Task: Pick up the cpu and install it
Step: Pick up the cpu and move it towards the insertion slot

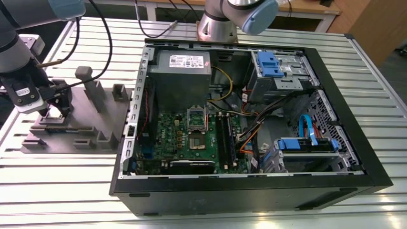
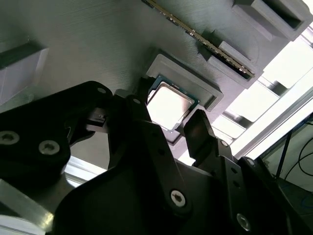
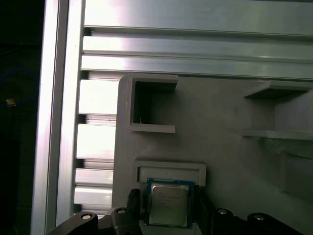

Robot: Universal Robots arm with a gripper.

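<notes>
Gripper [image 1: 54, 110] is low over the grey fixture block [image 1: 95, 131] on the slatted surface [image 1: 64, 191], at the exterior view's left of the open PC case [image 1: 375, 176]. In both wrist views the cpu [image 2: 168, 104] [image 3: 168, 205] lies flat in its square recess in the block. Fingers [image 2: 198, 129] are apart, one on each side of it.

In the exterior view, the arm [image 1: 14, 52] hangs at nine o'clock. Its gripper [image 1: 56, 112] points down toward six o'clock, with two black fingers [image 2: 146, 142] spread apart.
</notes>
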